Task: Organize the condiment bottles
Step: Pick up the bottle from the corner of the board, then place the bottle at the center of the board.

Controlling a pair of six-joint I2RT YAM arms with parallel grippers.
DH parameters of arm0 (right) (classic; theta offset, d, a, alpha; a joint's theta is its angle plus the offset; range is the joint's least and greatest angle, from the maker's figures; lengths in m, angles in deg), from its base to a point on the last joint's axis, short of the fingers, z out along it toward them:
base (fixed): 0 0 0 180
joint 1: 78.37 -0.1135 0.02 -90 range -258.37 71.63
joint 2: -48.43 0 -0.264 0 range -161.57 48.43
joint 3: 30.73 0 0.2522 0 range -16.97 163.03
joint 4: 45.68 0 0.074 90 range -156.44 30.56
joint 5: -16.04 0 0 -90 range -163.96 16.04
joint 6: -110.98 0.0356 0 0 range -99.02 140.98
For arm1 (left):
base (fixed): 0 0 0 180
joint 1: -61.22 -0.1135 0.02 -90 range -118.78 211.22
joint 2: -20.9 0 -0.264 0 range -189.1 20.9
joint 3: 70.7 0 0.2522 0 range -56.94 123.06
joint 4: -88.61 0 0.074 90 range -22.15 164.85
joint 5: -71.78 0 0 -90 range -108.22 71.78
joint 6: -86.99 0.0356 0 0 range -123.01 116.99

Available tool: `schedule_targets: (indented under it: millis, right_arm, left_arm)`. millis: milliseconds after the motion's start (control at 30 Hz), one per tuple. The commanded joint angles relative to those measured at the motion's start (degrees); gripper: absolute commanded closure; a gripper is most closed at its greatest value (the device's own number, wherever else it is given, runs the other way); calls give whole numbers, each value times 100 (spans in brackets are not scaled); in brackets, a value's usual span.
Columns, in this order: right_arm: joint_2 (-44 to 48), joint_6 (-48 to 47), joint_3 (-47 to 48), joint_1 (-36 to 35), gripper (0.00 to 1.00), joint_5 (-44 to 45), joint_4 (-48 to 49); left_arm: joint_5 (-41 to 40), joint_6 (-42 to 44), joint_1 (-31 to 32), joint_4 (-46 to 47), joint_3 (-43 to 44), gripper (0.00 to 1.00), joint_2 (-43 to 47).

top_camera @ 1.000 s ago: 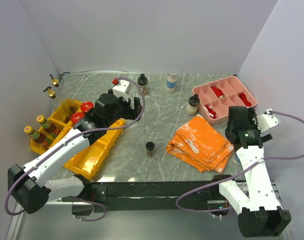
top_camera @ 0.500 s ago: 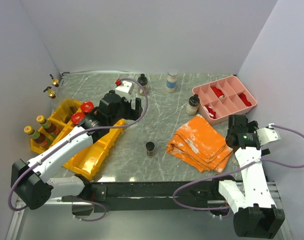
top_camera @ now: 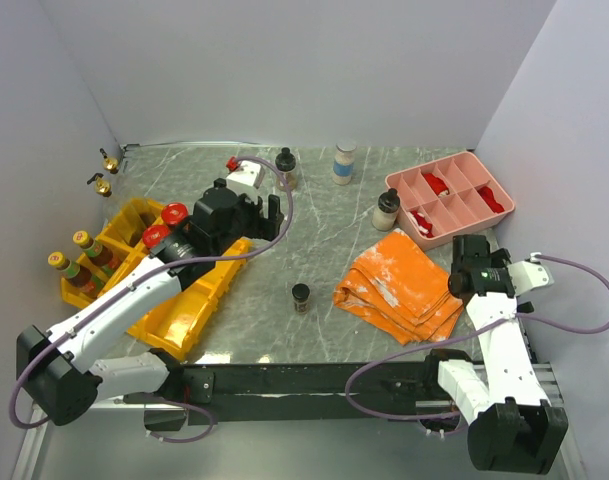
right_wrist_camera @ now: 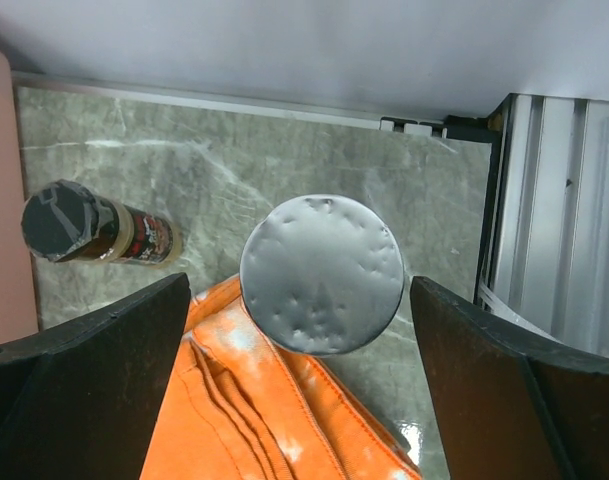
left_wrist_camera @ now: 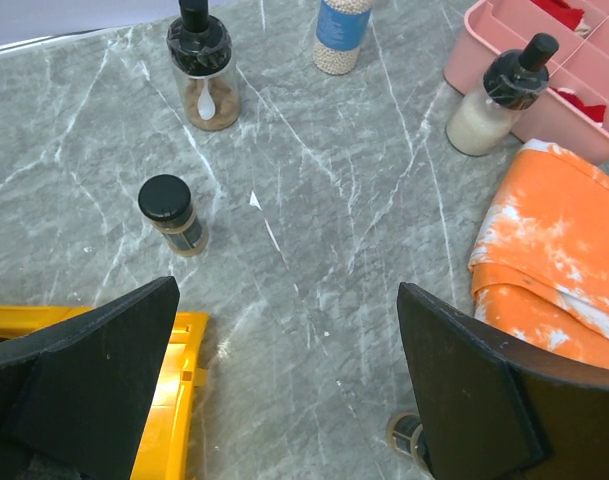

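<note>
My left gripper (top_camera: 272, 214) (left_wrist_camera: 284, 300) hangs open over bare marble beside the yellow bins (top_camera: 184, 300). Ahead of it stand a small black-capped jar (left_wrist_camera: 172, 212), a black-topped jar with a spoon (left_wrist_camera: 202, 65) (top_camera: 285, 166), a blue-labelled bottle (left_wrist_camera: 341, 30) (top_camera: 344, 160) and a white-filled jar (left_wrist_camera: 499, 95) (top_camera: 386, 209). Another small jar (top_camera: 300, 297) stands mid-table. My right gripper (top_camera: 474, 265) (right_wrist_camera: 299, 300) is open, straddling from above a bottle with a round silver lid (right_wrist_camera: 321, 272). A dark-capped bottle (right_wrist_camera: 94, 232) stands beside it. Red-capped (top_camera: 174, 212) and yellow-topped bottles (top_camera: 82, 241) sit in the bins.
The pink divided tray (top_camera: 454, 172) holds red items at the back right. A folded orange cloth (top_camera: 402, 285) (right_wrist_camera: 244, 420) lies under the right gripper. Two gold-spout bottles (top_camera: 105, 172) stand at the back left corner. The table's right edge (right_wrist_camera: 489, 200) is close.
The right gripper has come nearer the front edge and settled over the cloth's right end. The left arm shifted only slightly.
</note>
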Motion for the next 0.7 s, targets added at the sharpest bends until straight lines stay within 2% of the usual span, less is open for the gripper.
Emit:
schedule_targets:
  millis: [0, 333, 400, 433, 467, 667]
  right_arm:
    - [-28, 257, -28, 39, 5, 290, 124]
    - [113, 169, -186, 48, 18, 360, 404]
    - [78, 169, -195, 56, 31, 378, 422]
    - [69, 143, -177, 48, 40, 422, 422]
    - [78, 56, -151, 48, 44, 457, 439]
    - [314, -463, 209, 30, 51, 668, 334]
  left_arm:
    - [-150, 142, 59, 164, 138, 3, 183]
    - [-396, 203, 164, 199, 103, 4, 298]
    - [-440, 203, 164, 199, 103, 4, 341]
    - [-457, 203, 182, 217, 86, 4, 350]
    - [-553, 212, 182, 217, 85, 4, 368]
    - [-1020, 204, 270, 436, -81, 4, 605]
